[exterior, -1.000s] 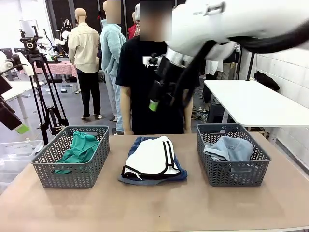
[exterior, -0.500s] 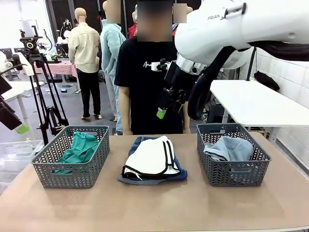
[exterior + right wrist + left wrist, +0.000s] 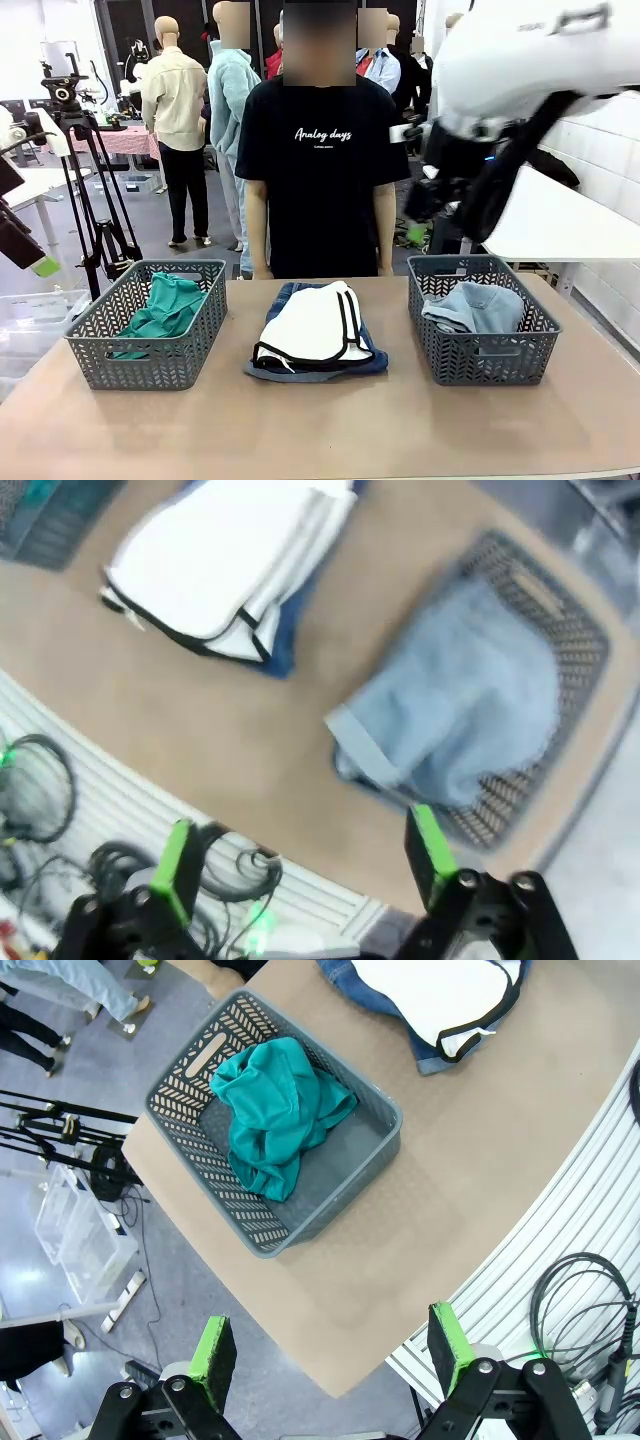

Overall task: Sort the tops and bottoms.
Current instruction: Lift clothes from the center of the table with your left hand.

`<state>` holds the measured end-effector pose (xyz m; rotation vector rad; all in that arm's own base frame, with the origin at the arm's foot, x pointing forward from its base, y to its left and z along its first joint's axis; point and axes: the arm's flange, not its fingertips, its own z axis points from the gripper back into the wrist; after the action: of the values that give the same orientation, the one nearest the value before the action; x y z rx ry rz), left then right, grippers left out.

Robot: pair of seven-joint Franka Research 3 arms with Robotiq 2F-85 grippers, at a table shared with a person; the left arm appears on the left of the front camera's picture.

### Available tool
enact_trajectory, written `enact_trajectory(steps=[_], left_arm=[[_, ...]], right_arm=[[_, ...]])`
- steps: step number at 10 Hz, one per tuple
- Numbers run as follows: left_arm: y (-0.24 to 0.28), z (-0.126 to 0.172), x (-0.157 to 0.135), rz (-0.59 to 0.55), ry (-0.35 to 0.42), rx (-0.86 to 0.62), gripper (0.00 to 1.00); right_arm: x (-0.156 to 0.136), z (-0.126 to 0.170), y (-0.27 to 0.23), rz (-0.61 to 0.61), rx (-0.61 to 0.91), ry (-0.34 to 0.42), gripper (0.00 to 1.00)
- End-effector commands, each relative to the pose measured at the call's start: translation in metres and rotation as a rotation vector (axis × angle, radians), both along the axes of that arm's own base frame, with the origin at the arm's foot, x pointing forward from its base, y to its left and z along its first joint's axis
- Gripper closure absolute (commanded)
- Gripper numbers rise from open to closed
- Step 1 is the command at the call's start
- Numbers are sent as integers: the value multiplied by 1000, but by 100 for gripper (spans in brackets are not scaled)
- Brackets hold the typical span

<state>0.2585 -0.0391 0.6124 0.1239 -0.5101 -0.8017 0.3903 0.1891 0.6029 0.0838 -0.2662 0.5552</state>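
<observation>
Left fingers (image 3: 212,1355) and right fingers (image 3: 172,870) spread apart; soft, crumpled teal top (image 3: 280,1110) lies in lattice-walled basket (image 3: 250,1222).

Surfaces: smooth, matt tan tabletop (image 3: 330,430); cloth items on it.
Left of the white shorts (image 3: 310,325), soft teal top (image 3: 165,305) in matt grey plastic lattice basket (image 3: 150,365); right, faded denim (image 3: 480,305).
</observation>
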Motion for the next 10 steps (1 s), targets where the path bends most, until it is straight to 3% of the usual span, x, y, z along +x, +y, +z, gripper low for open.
enact_trajectory(steps=[1, 3, 5, 6, 10], left_arm=[[2, 1, 0, 4, -2, 16, 0], [2, 1, 0, 4, -2, 16, 0], [0, 0, 0, 0, 0, 0, 0], [-21, -12, 6, -35, 32, 5, 0], [-128, -54, 45, -219, 62, -17, 0]], right_arm=[[-42, -3, -27, -103, 39, -2, 0], [-53, -14, -47, -148, 78, 58, 0], [-41, -29, -47, -139, 121, 94, 0], [-55, -10, -55, -132, 52, 48, 0], [-55, -10, -55, -132, 52, 48, 0]])
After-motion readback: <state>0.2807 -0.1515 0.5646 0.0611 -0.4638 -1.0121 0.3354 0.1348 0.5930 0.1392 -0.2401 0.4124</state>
